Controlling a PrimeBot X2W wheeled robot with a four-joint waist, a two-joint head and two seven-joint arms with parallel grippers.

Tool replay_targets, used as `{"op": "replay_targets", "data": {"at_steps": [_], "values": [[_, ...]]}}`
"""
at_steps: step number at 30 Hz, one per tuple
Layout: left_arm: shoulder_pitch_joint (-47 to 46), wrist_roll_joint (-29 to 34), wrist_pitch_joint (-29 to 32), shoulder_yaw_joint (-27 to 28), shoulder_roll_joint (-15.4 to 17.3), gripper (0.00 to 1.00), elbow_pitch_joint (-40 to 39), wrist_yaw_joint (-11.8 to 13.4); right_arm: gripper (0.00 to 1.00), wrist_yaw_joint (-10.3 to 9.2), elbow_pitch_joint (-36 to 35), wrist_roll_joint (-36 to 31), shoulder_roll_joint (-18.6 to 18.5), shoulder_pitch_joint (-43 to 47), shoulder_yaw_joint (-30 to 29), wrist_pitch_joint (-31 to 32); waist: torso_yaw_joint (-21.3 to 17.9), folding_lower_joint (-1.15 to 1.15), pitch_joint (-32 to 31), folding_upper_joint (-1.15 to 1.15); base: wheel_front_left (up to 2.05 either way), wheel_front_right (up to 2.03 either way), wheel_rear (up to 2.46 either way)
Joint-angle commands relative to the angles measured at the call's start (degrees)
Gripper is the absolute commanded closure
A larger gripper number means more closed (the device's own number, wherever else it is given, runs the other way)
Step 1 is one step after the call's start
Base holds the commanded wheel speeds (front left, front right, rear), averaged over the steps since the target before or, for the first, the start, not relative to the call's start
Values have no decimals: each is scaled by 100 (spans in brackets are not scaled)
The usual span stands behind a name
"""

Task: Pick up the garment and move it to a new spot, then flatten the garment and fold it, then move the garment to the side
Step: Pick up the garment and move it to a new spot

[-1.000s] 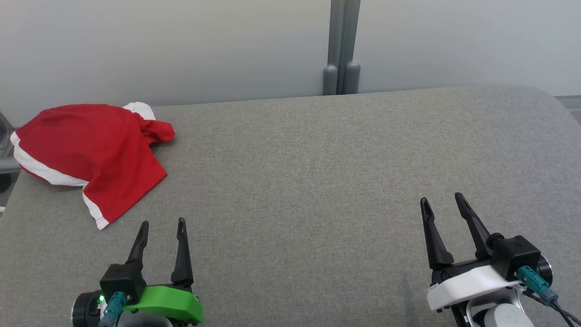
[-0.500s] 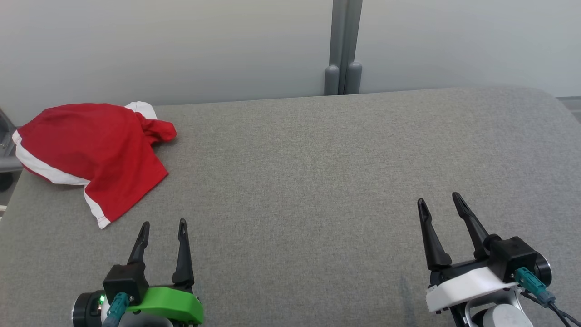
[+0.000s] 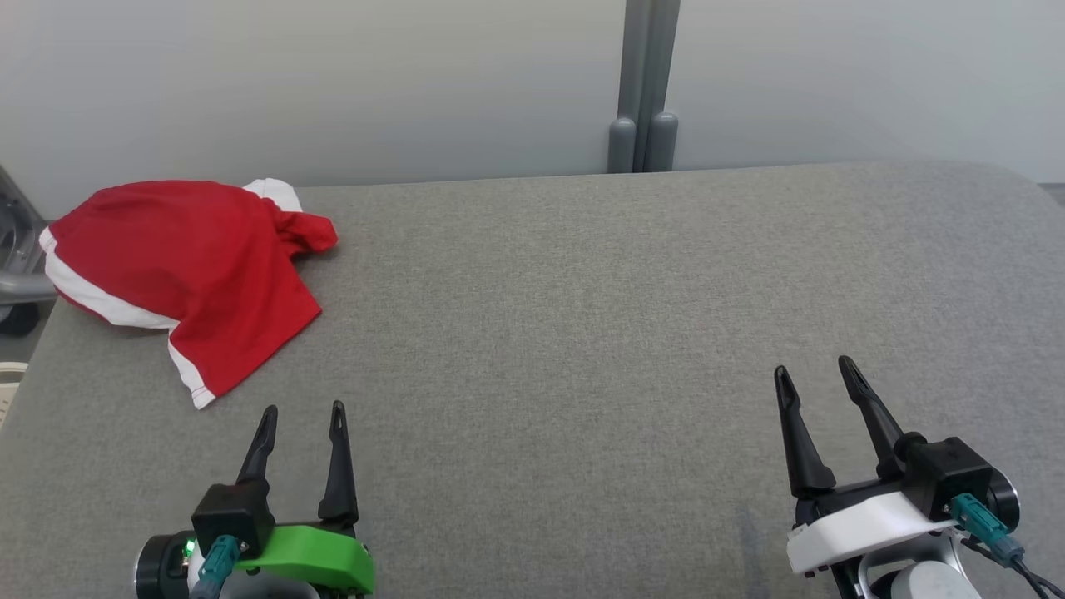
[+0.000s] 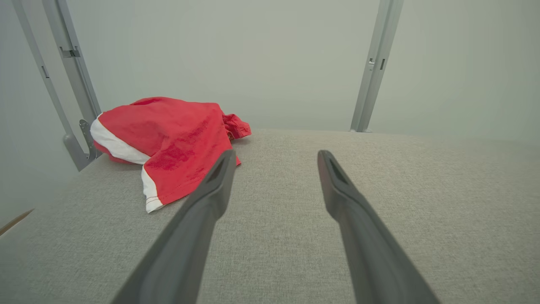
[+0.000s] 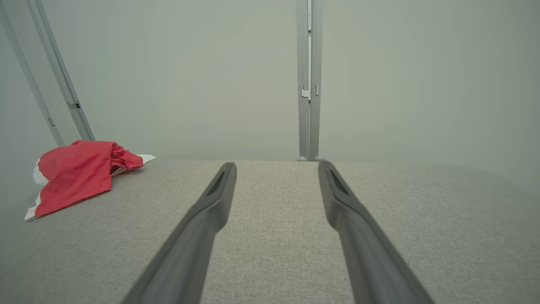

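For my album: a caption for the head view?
Crumpled red garment with white trim lies far left on grey fabric surface; left gripper and right gripper open, empty.

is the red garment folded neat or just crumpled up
Crumpled, not folded. The red garment lies in a loose heap at the table's far left corner, one end bunched into a twist, white trim running unevenly along its edges.

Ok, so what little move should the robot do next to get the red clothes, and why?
Probably reach the left gripper forward and to its left, toward the red garment. The garment lies crumpled and untouched at the far left corner of the grey surface, and the left gripper is open, empty and much nearer to it than the right gripper.
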Motion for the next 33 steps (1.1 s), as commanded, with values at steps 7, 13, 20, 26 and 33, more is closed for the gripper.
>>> {"op": "replay_targets", "data": {"at_steps": [7,13,20,26,33], "values": [[-126,-6,-16,-5,33,0,9,2,0,2,-54,20,-25,119,-123,-21,748,0,1,0,0,0,0],[-115,16,-15,39,32,0,-5,19,0,2,-88,35,-24,154,-150,-21,1472,0,-17,0,0,0,0],[0,48,-9,160,29,0,-25,-15,0,2,-90,87,-25,132,-36,-21,2393,0,-37,0,0,0,0],[164,-82,-9,328,25,0,-247,91,0,2,53,23,-26,-196,311,-21,2532,0,151,0,0,0,0],[269,-140,-9,363,25,0,-390,175,0,2,183,22,-27,-382,442,-21,2551,0,189,0,0,0,0]]}}
